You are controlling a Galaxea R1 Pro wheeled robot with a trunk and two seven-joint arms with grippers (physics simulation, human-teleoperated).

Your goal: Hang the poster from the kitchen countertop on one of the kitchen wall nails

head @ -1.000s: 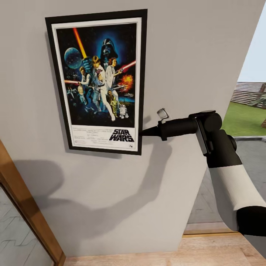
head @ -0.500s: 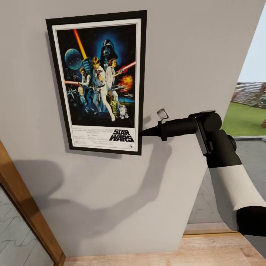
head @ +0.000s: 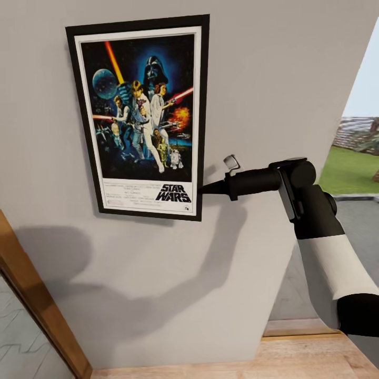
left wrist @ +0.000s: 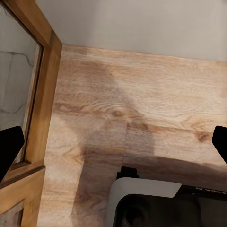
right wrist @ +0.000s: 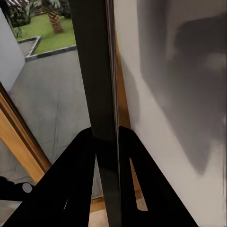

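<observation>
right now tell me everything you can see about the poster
The poster is an upright rectangle in a thin black frame with a white inner border, showing colourful figures on dark blue and a black STAR WARS title below. It is held a little way off the pale grey wall, slightly tilted. The right pincer clamps its lower right edge; in the right wrist view the dark frame edge runs between both fingers.

A pale-grey wall [head: 273, 79] meets a wooden floor [head: 295, 363], beside a wood-framed door [head: 31, 300] (glass-panelled), grass [head: 347, 168] outside.
</observation>
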